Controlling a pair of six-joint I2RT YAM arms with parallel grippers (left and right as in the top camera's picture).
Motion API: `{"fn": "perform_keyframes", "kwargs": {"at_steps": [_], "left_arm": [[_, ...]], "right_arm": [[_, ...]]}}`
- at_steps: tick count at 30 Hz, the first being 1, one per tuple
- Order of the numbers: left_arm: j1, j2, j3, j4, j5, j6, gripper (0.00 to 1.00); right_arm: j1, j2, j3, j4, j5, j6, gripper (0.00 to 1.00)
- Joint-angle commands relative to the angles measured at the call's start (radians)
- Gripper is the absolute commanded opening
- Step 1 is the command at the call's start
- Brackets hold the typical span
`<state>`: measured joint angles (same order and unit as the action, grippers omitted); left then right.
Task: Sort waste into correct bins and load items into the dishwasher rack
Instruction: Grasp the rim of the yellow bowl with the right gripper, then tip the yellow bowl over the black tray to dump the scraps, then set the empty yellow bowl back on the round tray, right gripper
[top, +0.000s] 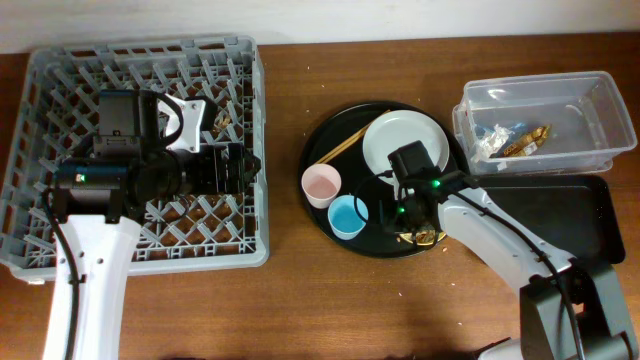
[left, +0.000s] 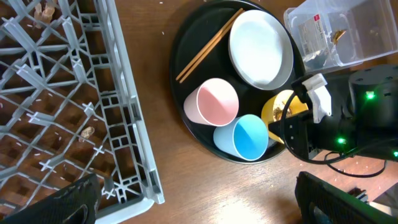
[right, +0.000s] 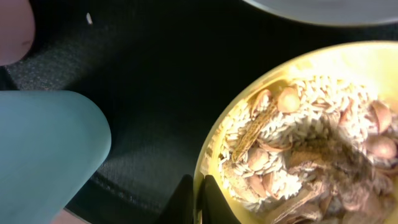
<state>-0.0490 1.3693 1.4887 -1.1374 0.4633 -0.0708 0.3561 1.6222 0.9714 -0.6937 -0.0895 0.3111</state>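
- My right jaws are narrow, pinched on the rim of the bowl (right: 323, 62). One finger is outside the wall, one inside, and the yellow edge runs between them.
- Scraps (right: 298, 149) fill the bowl just ahead of these jaws: pale grains, husks and brown shell bits.
- The bowl is over the round tray (right: 155, 74), at its edge. I cannot tell whether it rests there or is lifted.
- Off to one side of the right jaws is the blue cup (right: 43, 149), near but apart from the bowl. The pink cup (right: 12, 31) shows just beyond it in the corner.
- Farther ahead of the right jaws lies the plate (right: 323, 9), only its edge in my wrist view.
- The chopsticks (top: 345, 145) lie on the round tray beside the plate, well apart from the right jaws.
- My left jaws are wide and hold nothing, with the fingers (left: 74, 202) at the two lower corners of my wrist view.
- The left jaws hover over the rack (top: 40, 240), above its side nearest the round tray. Both cups and the plate are ahead of them, past the rack wall.
- The tub (top: 590, 100) stands well beyond the right jaws on the desk (top: 290, 300). The paper ball (top: 487, 140) and the wrapper (top: 527, 140) lie inside it.
- The flat tray (top: 560, 215) lies just beside the tub, behind the right jaws and partly under my right arm.
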Motion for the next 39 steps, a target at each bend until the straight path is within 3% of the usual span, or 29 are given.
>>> {"fn": "perform_keyframes", "kwargs": {"at_steps": [1, 6, 8, 11, 15, 19, 23, 27, 30, 31, 33, 34, 35, 36, 38, 39], "left_arm": [[0.003, 0.000, 0.015, -0.001, 0.001, 0.008, 0.99], [0.003, 0.000, 0.015, -0.001, 0.000, 0.008, 0.99], [0.003, 0.000, 0.015, -0.001, 0.000, 0.008, 0.99], [0.003, 0.000, 0.015, -0.001, 0.000, 0.008, 0.99], [0.003, 0.000, 0.015, -0.001, 0.000, 0.008, 0.99], [0.003, 0.000, 0.015, -0.001, 0.001, 0.008, 0.99], [0.003, 0.000, 0.015, 0.000, 0.001, 0.008, 0.99], [0.003, 0.000, 0.015, 0.000, 0.001, 0.008, 0.99], [0.003, 0.000, 0.015, 0.000, 0.001, 0.008, 0.99], [0.003, 0.000, 0.015, 0.000, 0.001, 0.008, 0.99], [0.003, 0.000, 0.015, 0.000, 0.001, 0.008, 0.99], [0.003, 0.000, 0.015, 0.000, 0.001, 0.008, 0.99], [0.003, 0.000, 0.015, 0.000, 0.001, 0.008, 0.99], [0.003, 0.000, 0.015, 0.000, 0.001, 0.008, 0.99], [0.003, 0.000, 0.015, 0.000, 0.001, 0.008, 0.99], [0.003, 0.000, 0.015, 0.000, 0.001, 0.008, 0.99]], "right_arm": [[-0.011, -0.037, 0.070, -0.105, -0.013, 0.046, 0.04], [-0.172, -0.240, 0.130, -0.142, -0.201, 0.046, 0.04], [-0.328, -0.277, 0.130, -0.193, -0.239, 0.042, 0.04], [-0.586, -0.272, 0.129, -0.205, -0.392, -0.046, 0.04], [-0.931, -0.187, 0.124, -0.165, -0.791, -0.208, 0.04], [-1.077, -0.023, 0.079, -0.065, -1.058, -0.299, 0.04], [-1.196, 0.072, 0.052, -0.068, -1.328, -0.439, 0.04], [-1.281, 0.073, 0.048, -0.095, -1.385, -0.447, 0.04], [-1.305, 0.073, 0.048, -0.131, -1.370, -0.502, 0.04], [-1.305, 0.074, 0.048, -0.151, -1.335, -0.459, 0.04], [-1.307, 0.077, 0.048, -0.181, -1.357, -0.539, 0.04], [-1.309, 0.085, 0.048, -0.175, -1.351, -0.457, 0.04], [-1.315, 0.083, 0.048, -0.230, -1.412, -0.563, 0.04], [-1.326, 0.086, 0.048, -0.220, -1.354, -0.484, 0.04], [-1.331, 0.078, 0.048, -0.247, -1.355, -0.580, 0.04], [-1.332, 0.082, 0.048, -0.235, -1.291, -0.462, 0.04]]}}
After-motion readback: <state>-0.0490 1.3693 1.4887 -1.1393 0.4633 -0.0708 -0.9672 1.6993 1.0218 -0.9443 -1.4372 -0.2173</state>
